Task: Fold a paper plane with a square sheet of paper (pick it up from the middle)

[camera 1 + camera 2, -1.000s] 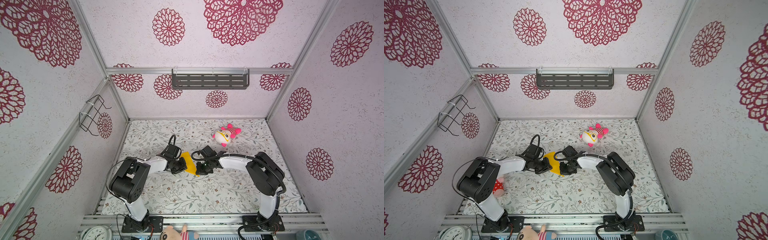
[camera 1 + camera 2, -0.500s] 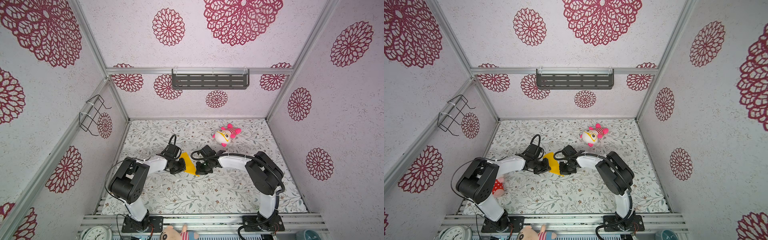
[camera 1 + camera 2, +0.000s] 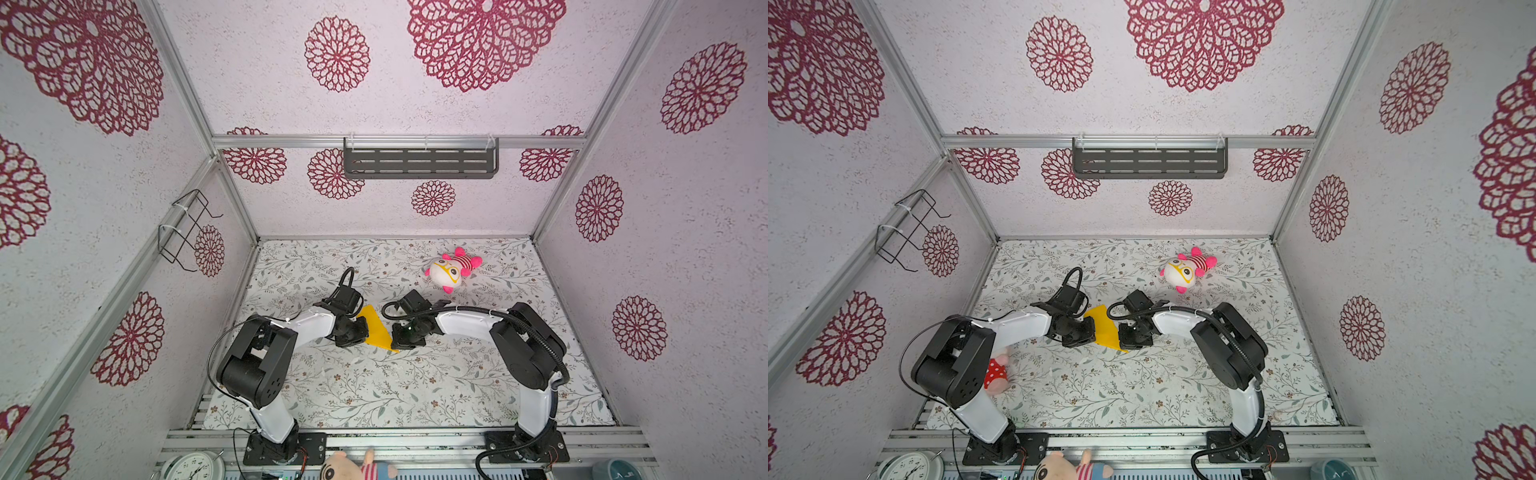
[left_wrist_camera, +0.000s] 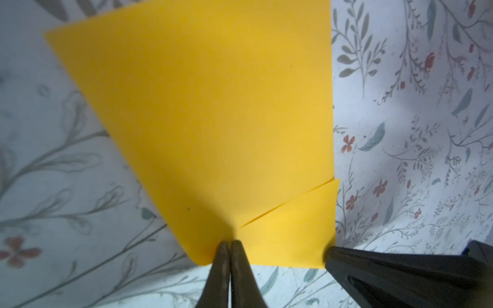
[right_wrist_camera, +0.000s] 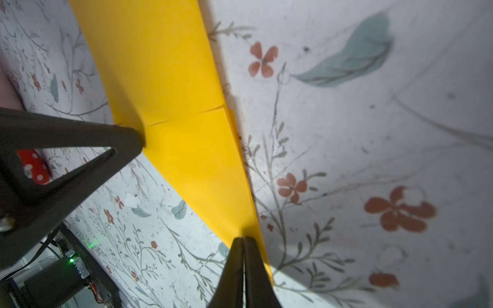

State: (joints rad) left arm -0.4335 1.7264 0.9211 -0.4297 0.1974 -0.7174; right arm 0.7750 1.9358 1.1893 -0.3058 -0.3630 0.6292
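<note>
The yellow sheet of paper (image 3: 376, 330) (image 3: 1106, 328) lies on the floral table between my two grippers, folded into a tapering wedge. Two flaps meet at a seam across it (image 4: 213, 120) (image 5: 165, 66). No other paper plane is in view. My left gripper (image 3: 360, 332) (image 4: 229, 242) is shut, its tips resting on the paper's edge right by the seam. My right gripper (image 3: 395, 338) (image 5: 243, 238) is shut too, with its tips on the narrow end. Each wrist view shows the paper face-on, not between the jaws.
A pink-and-white plush toy (image 3: 451, 270) lies at the back right. A red-dotted plush (image 3: 996, 372) sits behind the left arm's elbow. A clock (image 3: 193, 467) and another plush (image 3: 357, 467) sit beyond the front rail. A dark shelf (image 3: 419, 160) hangs on the back wall.
</note>
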